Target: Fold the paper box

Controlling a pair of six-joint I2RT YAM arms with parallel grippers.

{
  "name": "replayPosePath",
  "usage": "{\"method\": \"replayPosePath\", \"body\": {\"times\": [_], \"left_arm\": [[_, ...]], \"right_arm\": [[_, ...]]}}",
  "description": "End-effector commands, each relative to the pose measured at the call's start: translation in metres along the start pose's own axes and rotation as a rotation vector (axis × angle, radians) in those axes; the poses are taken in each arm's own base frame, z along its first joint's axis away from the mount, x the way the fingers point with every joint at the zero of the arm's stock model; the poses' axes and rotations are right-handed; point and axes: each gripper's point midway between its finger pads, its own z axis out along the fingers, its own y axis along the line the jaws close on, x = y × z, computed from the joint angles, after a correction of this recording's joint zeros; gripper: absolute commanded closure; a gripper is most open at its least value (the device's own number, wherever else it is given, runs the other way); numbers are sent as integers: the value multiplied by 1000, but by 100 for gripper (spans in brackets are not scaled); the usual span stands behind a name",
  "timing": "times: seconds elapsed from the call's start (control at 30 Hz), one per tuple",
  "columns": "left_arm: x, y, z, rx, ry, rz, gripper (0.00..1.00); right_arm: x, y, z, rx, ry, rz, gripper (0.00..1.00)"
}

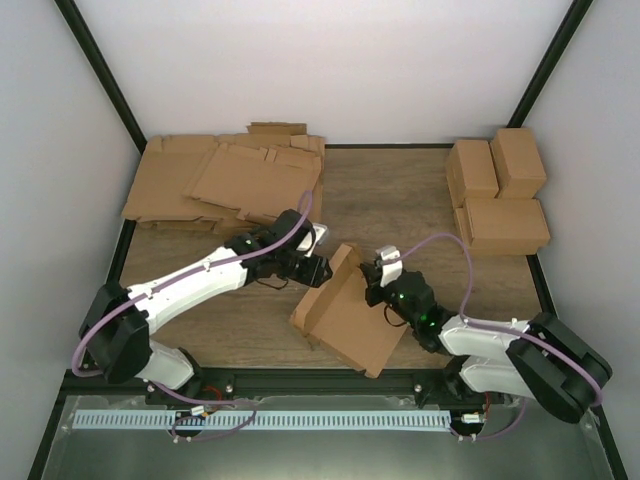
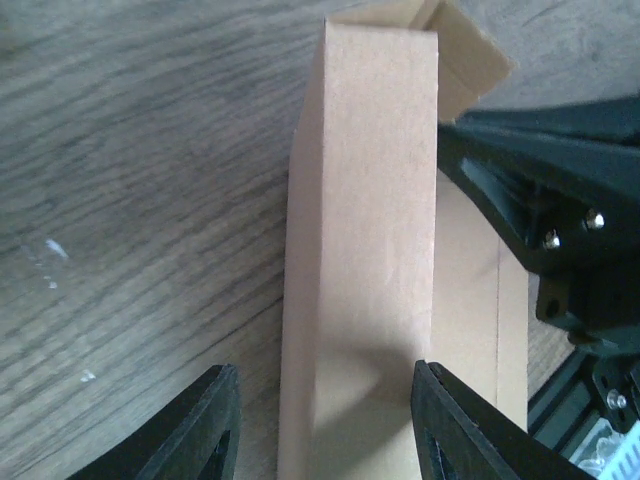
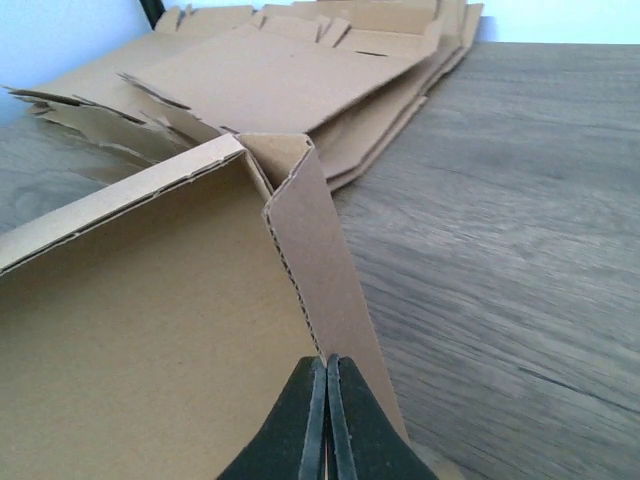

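We are mid-fold: right pincer (image 3: 325,365) clamps a side wall of the paper box (image 1: 345,315), left pincer (image 2: 322,378) stands wide astride an upright wall; next, we judge, left must close and press the crease

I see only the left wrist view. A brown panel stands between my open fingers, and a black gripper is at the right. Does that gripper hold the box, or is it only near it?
Observer: It holds it. In the right wrist view the right gripper is shut on a thin upright wall of the paper box.
Operator: Is the box fully folded?
Observer: No. The top view shows it open: a wide panel faces up, with a wall raised on the side by the left gripper.
Operator: What lies beyond the box?
Observer: A stack of flat cardboard sheets at the far left of the table, apart from the box.
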Motion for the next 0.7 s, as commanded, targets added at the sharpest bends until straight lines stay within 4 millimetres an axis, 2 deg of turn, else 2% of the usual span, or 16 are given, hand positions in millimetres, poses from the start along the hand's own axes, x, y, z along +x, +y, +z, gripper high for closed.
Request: {"method": "replayPosePath", "body": {"times": [0.0,0.17,0.37,0.5,0.67], "left_arm": [[-15,15,-19,-78,-46,-21,51],[-18,25,-29,-74,-66,-36,51],[-8,25,-21,-46,-47,-43,51],[-1,14,-10,41,-31,-70,57],[2,11,-7,57,-25,-73,57]], "right_arm": [[-51,35,6,-70,-145,-2,99],[-58,53,17,-104,-139,38,99],[-28,57,18,-105,-67,113,99],[-10,68,19,-108,-28,126,99],[-1,80,19,-129,0,172,97]]}}
